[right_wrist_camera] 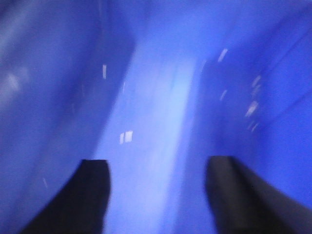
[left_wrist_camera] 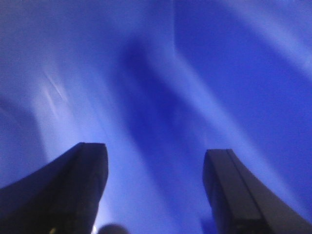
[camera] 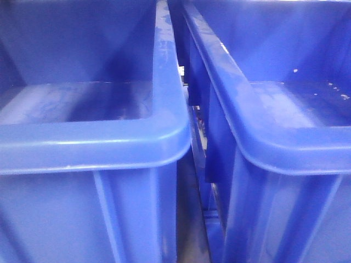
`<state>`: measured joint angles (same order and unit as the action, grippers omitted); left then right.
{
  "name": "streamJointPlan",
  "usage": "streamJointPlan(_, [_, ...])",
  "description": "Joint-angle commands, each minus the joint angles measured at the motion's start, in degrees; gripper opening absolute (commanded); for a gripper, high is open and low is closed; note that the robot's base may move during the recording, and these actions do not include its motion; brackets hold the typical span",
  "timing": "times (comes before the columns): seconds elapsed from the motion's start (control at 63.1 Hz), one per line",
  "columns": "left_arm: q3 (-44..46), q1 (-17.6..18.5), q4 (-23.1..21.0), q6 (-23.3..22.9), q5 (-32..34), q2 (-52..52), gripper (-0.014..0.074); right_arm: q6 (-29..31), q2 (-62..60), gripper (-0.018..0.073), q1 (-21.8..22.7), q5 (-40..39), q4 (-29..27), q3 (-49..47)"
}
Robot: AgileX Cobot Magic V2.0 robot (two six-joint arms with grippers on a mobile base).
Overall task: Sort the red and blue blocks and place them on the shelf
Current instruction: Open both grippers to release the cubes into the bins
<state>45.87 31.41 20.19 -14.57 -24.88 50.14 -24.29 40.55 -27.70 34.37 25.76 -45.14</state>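
We cannot find the red block or the blue block in any view, so the one relation the coming move depends on, which way a cube lies from a pincer and which arm is nearer, cannot be read here.

The left pincer (left_wrist_camera: 155,148) is released: its two dark fingers stand well apart, with only blurred blue plastic beyond them. The right pincer (right_wrist_camera: 158,161) is released too, with nothing between its fingers and a smeared blue surface flecked with pale specks ahead. We judge that each wrist faces a bin wall or floor at close range, though the blur keeps us from saying which.

The front view is filled by the left bin (camera: 88,142) and the right bin (camera: 285,156), side by side with a narrow gap (camera: 192,181) between their rims. What we see of both interiors shows no cube. Of the shelf itself almost nothing is visible. The bin rims are what an arm would have to clear.
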Motion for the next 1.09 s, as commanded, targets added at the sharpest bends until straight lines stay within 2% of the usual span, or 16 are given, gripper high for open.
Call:
streamJointPlan(0.0, [2.2, 0.1, 1.7, -0.4, 4.0, -4.2, 0.0435, -0.3, -4.8, 0.0414, 0.2, -3.2, 3.1, -2.3])
streamJointPlan(0.174, [2.2, 0.1, 2.8, -0.4, 3.8, -12.1, 0.0310, -0.3, -14.4, 0.0322, 0.2, -3.2, 3.9, -2.3])
streamJointPlan(0.285, [2.2, 0.1, 3.8, -0.4, 1.4, -17.0, 0.0248, -0.3, -20.1, 0.0246, 0.2, -2.2, 3.9, -2.3])
streamJointPlan(0.396, [2.2, 0.1, 4.2, -0.4, -2.6, -20.8, 0.0216, -0.2, -24.5, 0.0171, 0.2, 1.0, 4.0, -2.3])
streamJointPlan(0.539, [1.2, 0.1, 4.4, -0.4, -4.7, -24.8, 0.0155, -0.2, -28.1, 0.0048, 0.2, 8.4, 4.5, -2.3])
streamJointPlan(0.618, [-0.4, 0.1, 4.6, -0.1, -5.7, -27.1, 0.0080, -0.2, -29.4, 0.0052, 0.2, 12.5, 4.5, -2.3])
streamJointPlan(0.824, [-3.9, 0.1, 6.4, -0.1, -10.1, -32.8, 0.0085, 0.0, -33.6, 0.0052, 0.2, 18.3, 5.9, -2.3])
streamJointPlan(1.077, [-4.5, 0.1, 6.7, -0.1, -10.9, -35.3, 0.0084, 0.0, -34.4, 0.0052, 0.2, 24.0, 5.9, -2.3])
